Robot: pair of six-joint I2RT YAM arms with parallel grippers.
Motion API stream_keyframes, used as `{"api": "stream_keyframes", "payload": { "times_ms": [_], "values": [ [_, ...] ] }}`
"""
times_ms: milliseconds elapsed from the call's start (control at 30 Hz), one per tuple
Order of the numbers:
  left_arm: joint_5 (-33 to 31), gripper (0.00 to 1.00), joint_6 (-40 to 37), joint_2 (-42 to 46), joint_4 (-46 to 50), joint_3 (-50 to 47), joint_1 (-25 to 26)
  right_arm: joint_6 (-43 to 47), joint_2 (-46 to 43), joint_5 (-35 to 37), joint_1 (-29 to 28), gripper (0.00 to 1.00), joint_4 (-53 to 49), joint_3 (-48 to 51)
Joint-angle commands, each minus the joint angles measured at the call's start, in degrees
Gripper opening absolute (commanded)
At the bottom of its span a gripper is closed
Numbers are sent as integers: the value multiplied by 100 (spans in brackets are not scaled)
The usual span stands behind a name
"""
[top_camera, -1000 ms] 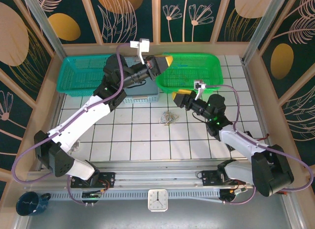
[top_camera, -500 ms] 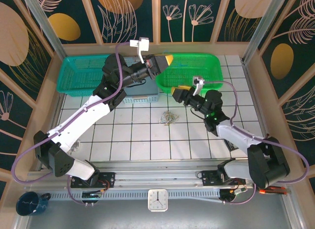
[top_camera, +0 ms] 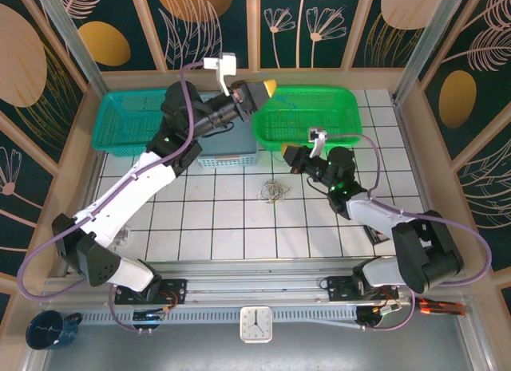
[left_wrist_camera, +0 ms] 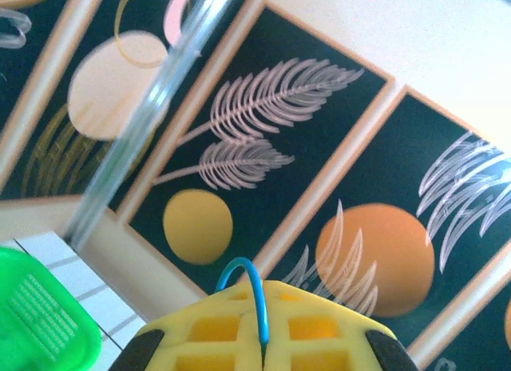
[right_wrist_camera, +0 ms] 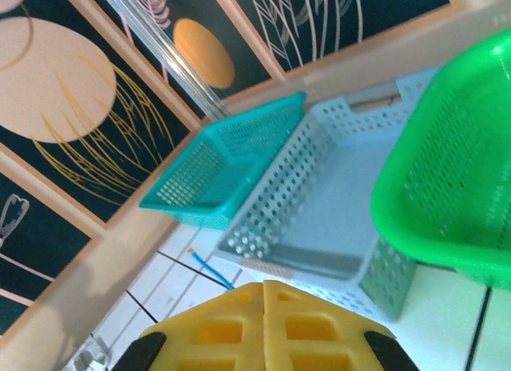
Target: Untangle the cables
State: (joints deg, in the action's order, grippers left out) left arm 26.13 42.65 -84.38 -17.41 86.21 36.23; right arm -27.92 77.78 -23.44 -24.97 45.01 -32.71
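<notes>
Left tool (top_camera: 271, 87) shifted back, pinching blue cable (left_wrist_camera: 261, 311).

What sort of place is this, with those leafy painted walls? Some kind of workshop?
Likely a robot test booth: a left arm and right arm bolted to a tiled table, patterned panels around it, baskets and a clock.

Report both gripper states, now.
Left gripper: closed, pinching a blue cable.
Right gripper: closed, holding nothing visible.
</notes>
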Motion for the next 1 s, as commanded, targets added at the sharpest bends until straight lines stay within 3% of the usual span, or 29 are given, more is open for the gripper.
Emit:
{"api": "stream_keyframes", "payload": {
  "times_ms": [0, 167, 333, 467, 967],
  "values": [
    [-344, 0, -139, 100, 90, 335, -346, -118, 211, 70, -32, 0, 396, 214],
    [-311, 0, -136, 14, 83, 449, -629, -332, 391, -181, -63, 1, 583, 218],
    [-368, 0, -243, -75, 132, 464, -726, -338, 260, -301, -69, 40, 383, 6],
    [-459, 0, -362, -122, 184, 489, -850, -267, 46, -305, -63, 51, 133, -112],
    [-773, 0, -996, -674, 350, 617, -1639, 54, -1021, 69, -52, 55, -1210, -148]
  ]
}}
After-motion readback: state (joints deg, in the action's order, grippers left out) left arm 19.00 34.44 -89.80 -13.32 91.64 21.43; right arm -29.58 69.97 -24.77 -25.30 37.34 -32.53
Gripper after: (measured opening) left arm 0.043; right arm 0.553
